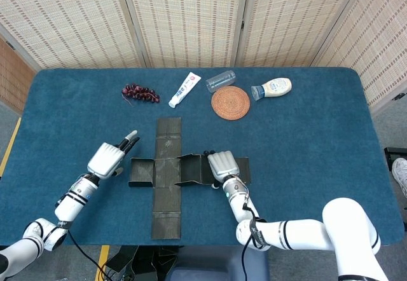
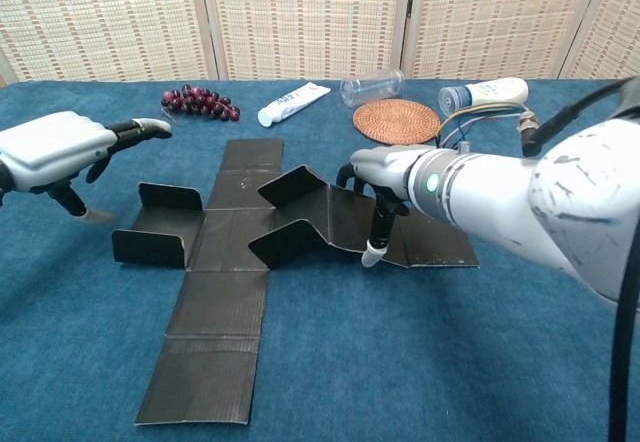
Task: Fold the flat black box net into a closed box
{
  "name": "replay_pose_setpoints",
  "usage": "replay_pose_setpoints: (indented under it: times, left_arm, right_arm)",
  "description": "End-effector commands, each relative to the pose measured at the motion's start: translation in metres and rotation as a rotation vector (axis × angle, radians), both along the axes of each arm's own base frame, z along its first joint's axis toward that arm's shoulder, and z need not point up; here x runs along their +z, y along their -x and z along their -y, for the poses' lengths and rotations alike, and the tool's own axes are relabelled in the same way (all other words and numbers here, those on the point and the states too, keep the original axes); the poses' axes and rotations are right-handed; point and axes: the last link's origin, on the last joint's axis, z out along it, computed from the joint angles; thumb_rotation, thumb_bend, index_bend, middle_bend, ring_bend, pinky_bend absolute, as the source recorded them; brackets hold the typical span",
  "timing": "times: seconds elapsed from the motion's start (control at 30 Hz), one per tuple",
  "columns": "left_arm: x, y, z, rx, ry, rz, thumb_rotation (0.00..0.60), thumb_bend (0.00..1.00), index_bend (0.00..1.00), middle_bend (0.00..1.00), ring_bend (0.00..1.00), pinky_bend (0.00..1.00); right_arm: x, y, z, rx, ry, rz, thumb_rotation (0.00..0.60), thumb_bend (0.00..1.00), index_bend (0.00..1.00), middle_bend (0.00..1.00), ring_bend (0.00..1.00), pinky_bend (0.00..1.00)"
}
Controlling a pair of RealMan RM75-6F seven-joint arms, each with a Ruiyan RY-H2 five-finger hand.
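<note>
From the head view we see the flat black cross-shaped cardboard box net (image 1: 166, 174) lying on the blue cloth-covered table (image 1: 305, 135); our right hand (image 1: 222, 165) presses down on its right arm at about 3 o'clock from the net's centre, while our left hand (image 1: 108, 159) hovers just off the left arm at 9 o'clock, fingers spread and holding nothing. From the chest view, the right hand (image 2: 385, 177) rests fingers-down on the net (image 2: 225, 262) beside two raised flaps, and the left hand (image 2: 60, 152) hangs open above the table at 10 o'clock, apart from the upturned left flap.
</note>
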Motion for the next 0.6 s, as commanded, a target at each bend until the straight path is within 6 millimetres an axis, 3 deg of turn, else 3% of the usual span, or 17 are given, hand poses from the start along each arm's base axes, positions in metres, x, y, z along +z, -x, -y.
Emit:
replay_pose_setpoints:
  times: [0.03,0.6]
  left_arm:
    - [-0.003,-0.001,0.0,0.006,0.009,-0.003,0.6,0.11,0.03,0.06,0.61,0.88]
    - [-0.028,-0.014,0.0,0.044,0.069,0.07,0.6,0.11,0.02,0.05,0.61,0.88]
  right_arm:
    - [0.0,0.001,0.0,0.0,0.002,-0.001,0.6,0.25,0.25,0.29,0.82,0.95]
    - [-0.001,0.003,0.0,0.0,0.001,0.016,0.6,0.25,0.25,0.29,0.82,0.95]
